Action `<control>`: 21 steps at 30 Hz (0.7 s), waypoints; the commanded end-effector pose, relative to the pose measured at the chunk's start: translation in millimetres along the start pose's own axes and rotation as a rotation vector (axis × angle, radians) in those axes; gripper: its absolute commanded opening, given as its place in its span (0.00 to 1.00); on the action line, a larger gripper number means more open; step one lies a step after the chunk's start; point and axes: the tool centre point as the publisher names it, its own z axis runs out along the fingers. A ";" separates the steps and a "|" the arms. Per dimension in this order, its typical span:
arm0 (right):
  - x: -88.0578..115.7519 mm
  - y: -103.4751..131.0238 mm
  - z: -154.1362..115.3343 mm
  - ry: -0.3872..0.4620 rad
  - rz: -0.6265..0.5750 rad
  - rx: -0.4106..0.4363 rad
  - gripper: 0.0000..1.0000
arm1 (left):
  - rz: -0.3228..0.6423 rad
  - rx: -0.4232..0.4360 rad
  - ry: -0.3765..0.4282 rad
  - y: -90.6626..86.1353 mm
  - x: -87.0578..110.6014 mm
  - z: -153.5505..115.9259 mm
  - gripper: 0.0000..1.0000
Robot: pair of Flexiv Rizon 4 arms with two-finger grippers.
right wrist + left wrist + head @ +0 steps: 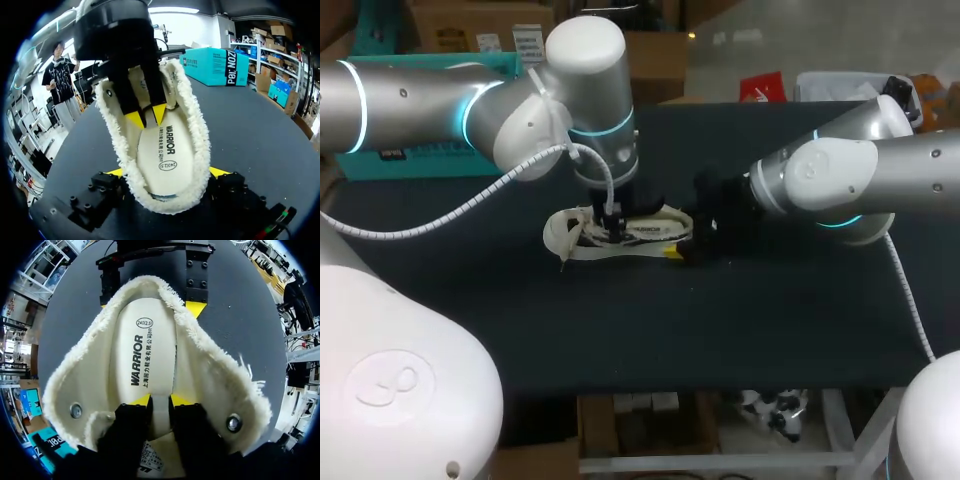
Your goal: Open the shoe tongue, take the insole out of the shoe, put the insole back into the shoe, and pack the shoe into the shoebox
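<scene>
One shoe [578, 238] holding its insole [150, 355], left tool [160, 400] part open over the insole, right tool [167, 172] clamping the shoe

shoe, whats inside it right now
The insole lies inside the shoe, with the left pincer part open over its front part. The toe end beyond the pincer is hidden.

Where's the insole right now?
Inside the shoe, middle of the table: the insole has its front end under the part-open left gripper; the right gripper clamps the shoe's heel.
</scene>
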 end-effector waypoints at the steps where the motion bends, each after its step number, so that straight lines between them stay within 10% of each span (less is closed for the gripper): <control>1: -0.4 -3.4 3.5 0.002 0.001 -0.002 0.00 | 0.000 -0.008 -0.028 1.3 3.2 44.5 0.23; 21: -0.4 -3.4 3.5 0.002 0.001 -0.002 0.00 | -0.012 -0.065 -0.189 -6.5 -49.4 89.9 0.24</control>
